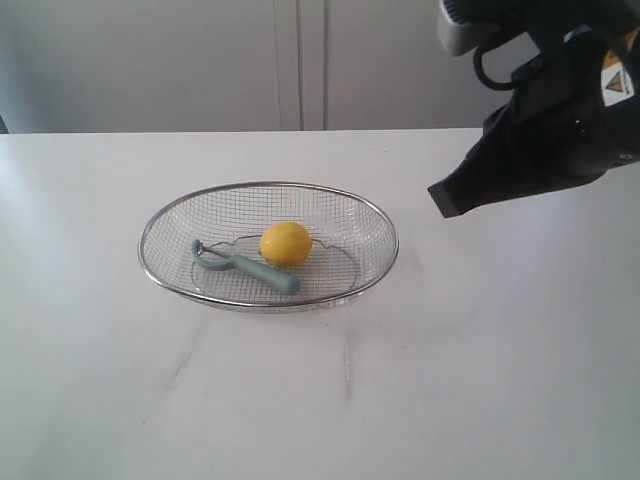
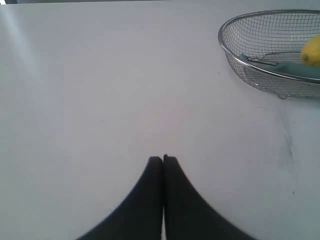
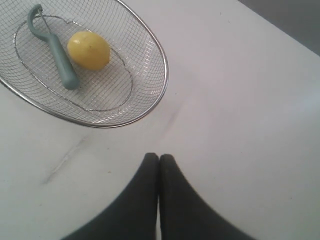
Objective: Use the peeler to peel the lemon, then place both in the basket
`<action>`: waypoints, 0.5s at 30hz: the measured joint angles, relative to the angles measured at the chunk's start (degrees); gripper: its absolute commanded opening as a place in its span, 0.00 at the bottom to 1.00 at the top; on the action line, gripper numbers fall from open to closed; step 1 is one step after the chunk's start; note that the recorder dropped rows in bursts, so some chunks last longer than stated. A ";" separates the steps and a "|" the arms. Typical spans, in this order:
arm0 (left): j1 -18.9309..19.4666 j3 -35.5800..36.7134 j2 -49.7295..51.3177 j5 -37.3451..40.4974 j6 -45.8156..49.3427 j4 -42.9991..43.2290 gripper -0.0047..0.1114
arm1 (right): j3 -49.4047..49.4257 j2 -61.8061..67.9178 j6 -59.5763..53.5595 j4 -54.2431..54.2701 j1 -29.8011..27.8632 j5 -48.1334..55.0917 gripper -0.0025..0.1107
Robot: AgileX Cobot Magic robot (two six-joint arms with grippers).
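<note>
Inspecting the scene: the left claw (image 2: pixel 163 159) and the right claw (image 3: pixel 159 157) are closed, jaws pressed together, holding nothing. The lemon (image 3: pixel 88 50) and the peeler (image 3: pixel 61 62) lie just beside each other in the basket (image 3: pixel 145 65), ahead of the right claw and well apart from it. Risk: the lemon's skin looks unpeeled, and a reach for either item may nudge the other — the fruit could roll away. The right wrist view shows the whole peeler; the left wrist view crops the lemon, and the exterior view omits the left claw.
</note>
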 measured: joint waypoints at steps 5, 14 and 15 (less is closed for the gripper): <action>0.00 0.00 0.00 -0.12 0.00 0.00 0.04 | 3.95 -6.50 0.00 0.00 0.00 -2.14 0.02; 0.00 0.00 0.00 -0.21 0.00 0.00 0.04 | 19.26 -23.59 0.00 0.00 0.00 -7.20 0.02; 0.00 0.00 0.00 -0.21 0.00 0.00 0.04 | 21.17 -24.95 0.00 0.00 0.00 -7.33 0.02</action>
